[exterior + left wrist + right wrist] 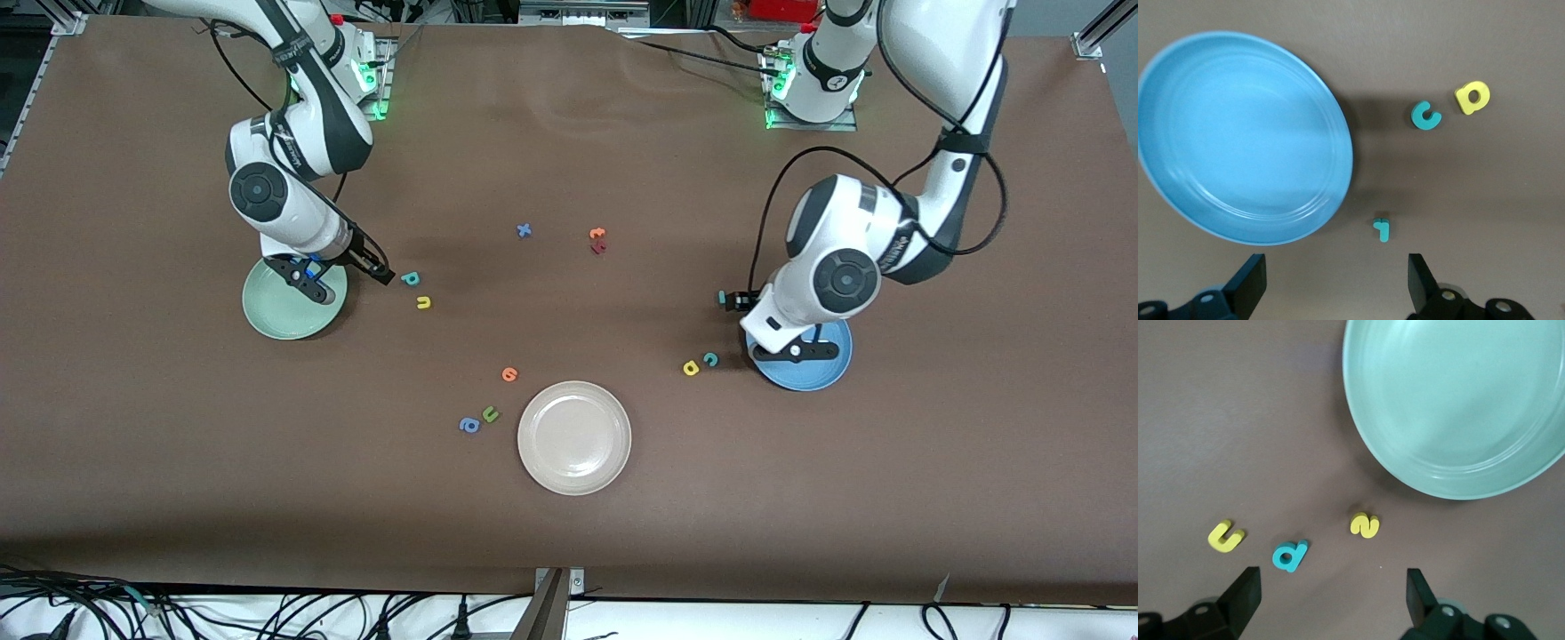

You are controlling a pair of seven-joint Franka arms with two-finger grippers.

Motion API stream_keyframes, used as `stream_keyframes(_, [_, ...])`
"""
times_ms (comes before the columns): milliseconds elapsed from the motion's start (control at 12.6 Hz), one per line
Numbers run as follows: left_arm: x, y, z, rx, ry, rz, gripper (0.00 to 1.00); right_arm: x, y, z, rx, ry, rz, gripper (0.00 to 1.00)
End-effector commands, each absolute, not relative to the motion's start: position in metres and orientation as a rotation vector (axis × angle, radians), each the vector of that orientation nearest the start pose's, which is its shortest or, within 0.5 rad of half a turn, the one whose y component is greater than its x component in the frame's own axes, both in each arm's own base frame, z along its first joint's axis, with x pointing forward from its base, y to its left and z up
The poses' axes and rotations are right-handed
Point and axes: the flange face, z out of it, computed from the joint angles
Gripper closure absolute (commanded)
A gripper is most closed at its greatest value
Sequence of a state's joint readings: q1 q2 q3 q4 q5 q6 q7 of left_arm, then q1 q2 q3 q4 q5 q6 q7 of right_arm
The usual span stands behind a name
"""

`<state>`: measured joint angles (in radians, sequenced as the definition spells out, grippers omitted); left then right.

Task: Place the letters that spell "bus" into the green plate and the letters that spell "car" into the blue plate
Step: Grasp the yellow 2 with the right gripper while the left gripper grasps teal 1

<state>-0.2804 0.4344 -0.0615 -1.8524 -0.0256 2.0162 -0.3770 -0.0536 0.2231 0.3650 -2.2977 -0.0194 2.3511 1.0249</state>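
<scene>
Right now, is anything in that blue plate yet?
Empty. The blue plate shows only bare surface; the teal c, yellow a and teal r lie beside it.

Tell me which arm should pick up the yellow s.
Right. Its open right gripper hangs over the yellow s, just beside the green plate. The left gripper is at the blue plate, over the teal r.

no printed text or labels legible, only loose foam letter shapes (410, 278) on table (569, 533)

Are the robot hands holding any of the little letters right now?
No. The left gripper hangs open above the teal r beside the blue plate. The right gripper hangs open above the yellow s beside the green plate.
</scene>
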Motion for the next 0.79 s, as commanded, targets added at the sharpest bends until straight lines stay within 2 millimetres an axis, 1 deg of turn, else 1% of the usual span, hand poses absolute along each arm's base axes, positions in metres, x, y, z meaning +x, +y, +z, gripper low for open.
stream_keyframes(0, [0.543, -0.202, 0.245, -3.093, -0.136, 0.365, 0.08, 0.487, 0.148, 0.221, -2.892, 1.289, 0.265, 0.04])
stream_keyframes(79, [0.537, -0.203, 0.235, -3.097, -0.174, 0.340, 0.16, 0.485, 0.146, 0.214, -2.871, 1.327, 0.261, 0.04])
stream_keyframes(158, [0.532, -0.207, 0.228, -3.095, -0.200, 0.333, 0.20, 0.483, 0.136, 0.205, -2.856, 1.357, 0.260, 0.04])
stream_keyframes(238, [0.528, -0.215, 0.223, -3.091, -0.210, 0.341, 0.20, 0.478, 0.132, 0.199, -2.849, 1.367, 0.254, 0.04])
stream_keyframes(317, [0.525, -0.220, 0.217, -3.084, -0.234, 0.350, 0.21, 0.475, 0.132, 0.192, -2.838, 1.379, 0.256, 0.04])
stream_keyframes(396, [0.522, -0.229, 0.212, -3.088, -0.220, 0.339, 0.21, 0.473, 0.132, 0.185, -2.825, 1.406, 0.267, 0.03])
stream_keyframes(555, [0.518, -0.230, 0.199, -3.076, -0.205, 0.358, 0.23, 0.473, 0.133, 0.179, -2.787, 1.483, 0.272, 0.03])
stream_keyframes(634, [0.521, -0.226, 0.196, -3.078, -0.211, 0.351, 0.26, 0.472, 0.134, 0.179, -2.781, 1.497, 0.274, 0.03])
stream_keyframes(713, [0.519, -0.227, 0.190, -3.078, -0.208, 0.351, 0.29, 0.472, 0.133, 0.178, -2.777, 1.501, 0.273, 0.03])
